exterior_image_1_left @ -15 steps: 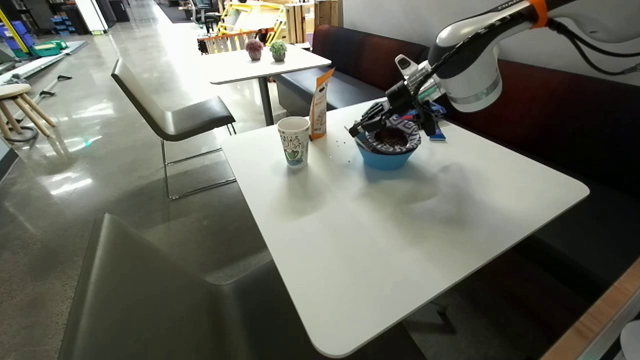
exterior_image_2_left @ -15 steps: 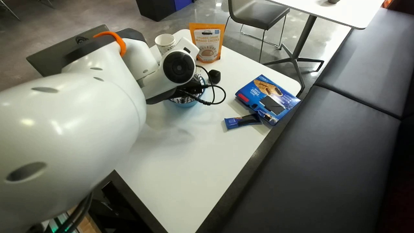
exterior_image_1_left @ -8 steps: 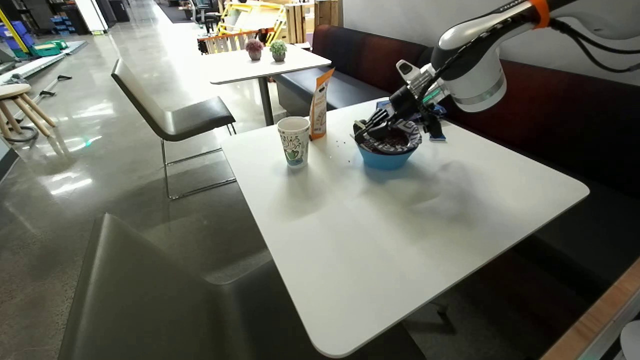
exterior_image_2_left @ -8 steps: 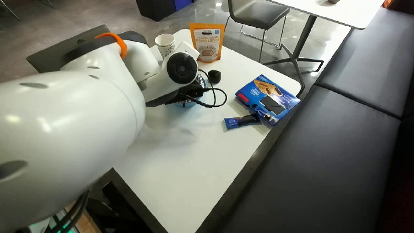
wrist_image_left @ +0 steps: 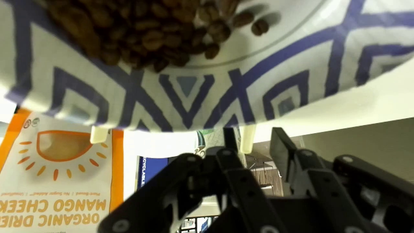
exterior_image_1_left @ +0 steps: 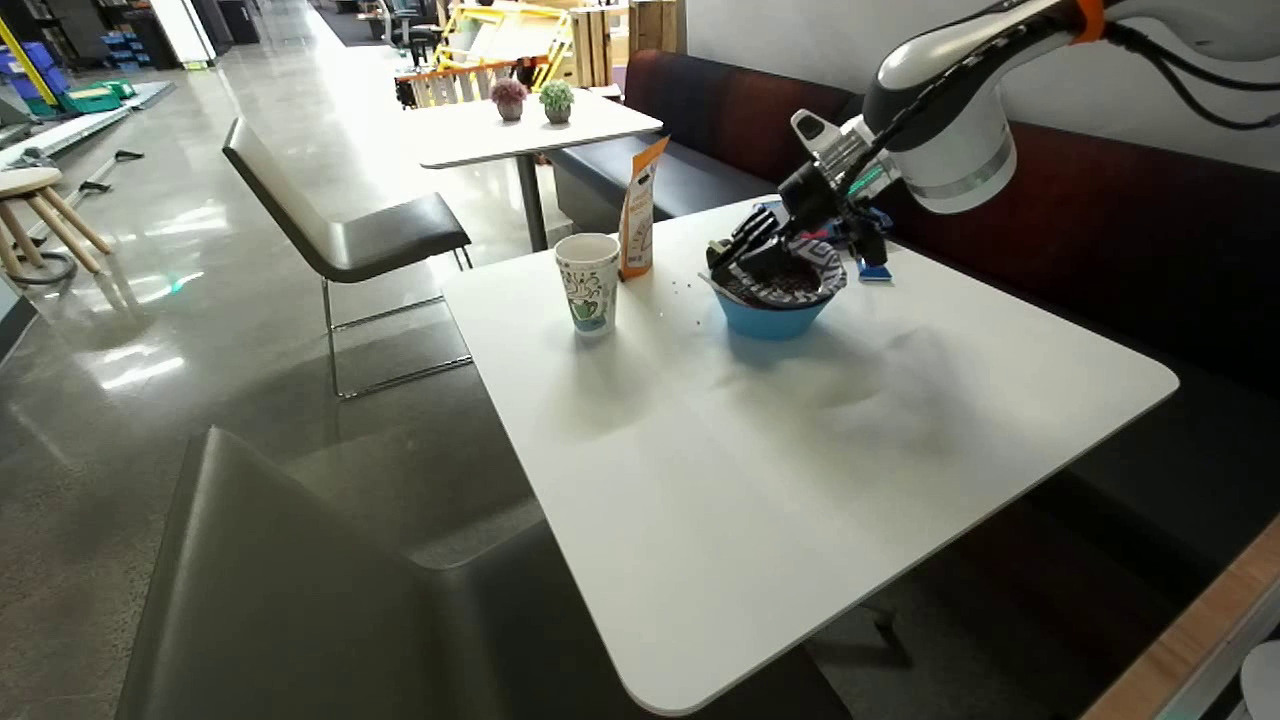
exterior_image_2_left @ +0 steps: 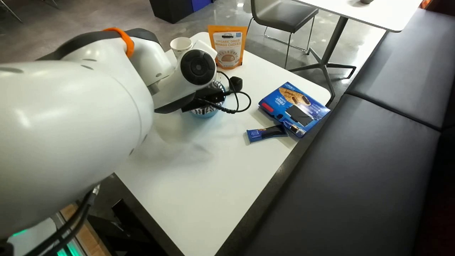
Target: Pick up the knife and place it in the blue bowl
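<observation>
in an exterior view, left of the blue bowl (exterior_image_1_left: 770,322) stands a paper cup (exterior_image_1_left: 588,290), then an orange pouch (exterior_image_1_left: 638,222). the knife (exterior_image_1_left: 711,283) pokes out past the blue bowl's left rim. my pincer (wrist_image_left: 254,139) is spread at that rim, a pale utensil end (wrist_image_left: 247,142) showing in its gap; which utensil, i cannot tell. a patterned bowl (exterior_image_1_left: 825,262) of beans (wrist_image_left: 152,37) nests in the blue bowl; right of it lies a blue packet (exterior_image_1_left: 875,272).

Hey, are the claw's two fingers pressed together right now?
No, the wrist view shows the claw open, with a clear gap between its fingers.
</observation>
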You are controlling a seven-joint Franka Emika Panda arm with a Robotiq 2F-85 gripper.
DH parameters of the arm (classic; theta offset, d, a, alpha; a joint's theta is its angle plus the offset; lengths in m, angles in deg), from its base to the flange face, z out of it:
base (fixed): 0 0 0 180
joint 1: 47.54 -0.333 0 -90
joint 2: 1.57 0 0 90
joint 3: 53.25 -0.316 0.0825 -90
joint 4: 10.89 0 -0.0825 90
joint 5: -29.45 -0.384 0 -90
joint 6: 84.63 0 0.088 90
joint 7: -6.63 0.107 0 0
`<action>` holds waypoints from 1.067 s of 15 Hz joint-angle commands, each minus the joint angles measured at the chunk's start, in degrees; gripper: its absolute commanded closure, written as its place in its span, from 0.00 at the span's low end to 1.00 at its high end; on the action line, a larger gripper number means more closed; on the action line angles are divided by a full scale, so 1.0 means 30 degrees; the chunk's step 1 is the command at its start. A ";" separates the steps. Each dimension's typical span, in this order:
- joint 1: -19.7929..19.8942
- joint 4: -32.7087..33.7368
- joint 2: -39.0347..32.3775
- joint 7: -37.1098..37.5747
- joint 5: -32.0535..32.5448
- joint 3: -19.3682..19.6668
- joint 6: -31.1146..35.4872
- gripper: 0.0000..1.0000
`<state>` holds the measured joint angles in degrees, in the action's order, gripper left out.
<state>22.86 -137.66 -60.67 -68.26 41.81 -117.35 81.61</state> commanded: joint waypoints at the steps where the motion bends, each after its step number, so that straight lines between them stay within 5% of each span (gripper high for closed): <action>1: -0.0095 -0.0346 0.1284 -0.0054 -0.0094 -0.0777 -0.1091 0.34; 6: -0.0734 -0.1026 0.5487 0.2078 -0.0557 -0.1903 -0.2608 0.00; 16: 0.1558 -0.1241 1.3529 0.6467 -0.2139 -0.6457 -0.7598 0.00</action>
<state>24.58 -140.56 -29.59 -52.40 38.49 -133.35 63.99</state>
